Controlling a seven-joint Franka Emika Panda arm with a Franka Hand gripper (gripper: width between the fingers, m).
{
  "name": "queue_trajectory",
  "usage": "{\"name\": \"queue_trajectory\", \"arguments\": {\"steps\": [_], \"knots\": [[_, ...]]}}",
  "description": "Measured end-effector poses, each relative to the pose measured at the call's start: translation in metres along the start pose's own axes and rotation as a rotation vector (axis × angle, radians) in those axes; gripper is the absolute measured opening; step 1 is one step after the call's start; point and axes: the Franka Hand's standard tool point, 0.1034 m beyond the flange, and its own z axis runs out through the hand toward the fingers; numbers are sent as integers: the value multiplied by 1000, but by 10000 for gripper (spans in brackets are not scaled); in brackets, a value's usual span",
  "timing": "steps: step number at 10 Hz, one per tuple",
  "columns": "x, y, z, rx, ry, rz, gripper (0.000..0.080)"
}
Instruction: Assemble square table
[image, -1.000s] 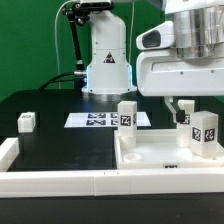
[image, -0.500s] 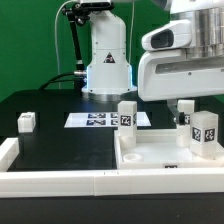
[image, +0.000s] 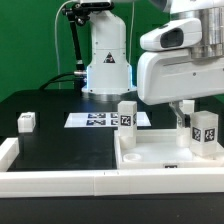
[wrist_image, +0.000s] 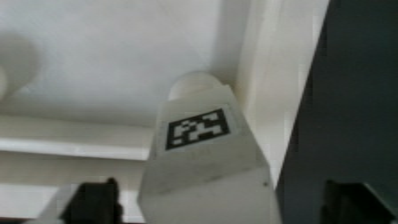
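Observation:
The square table's white top lies rimmed side up at the exterior view's front right. One tagged white post stands at its far left corner and another at its right side. A third small post sits alone on the black surface at the left. My gripper hangs low over the top's near right corner. In the wrist view a tagged post stands between my fingers, with a gap on each side. The gripper is open around it, above the white top.
The marker board lies flat behind the table top, in front of the robot base. A long white rail edges the black surface along the front and turns up at the left.
The arm's wrist housing has turned in place. The posts and the table top stay where they were.

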Motion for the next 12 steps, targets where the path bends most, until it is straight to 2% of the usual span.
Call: {"name": "queue_trajectory", "arguments": {"steps": [1, 2, 3, 6, 7, 12], "knots": [[0, 0, 0, 0, 0, 0, 397], [0, 1, 0, -2, 1, 1, 397], [0, 2, 0, -1, 1, 12, 292], [0, 4, 0, 4, 0, 79, 292], [-1, 6, 0, 18, -3, 218, 292], [-1, 7, 1, 17, 12, 790, 292]]}}
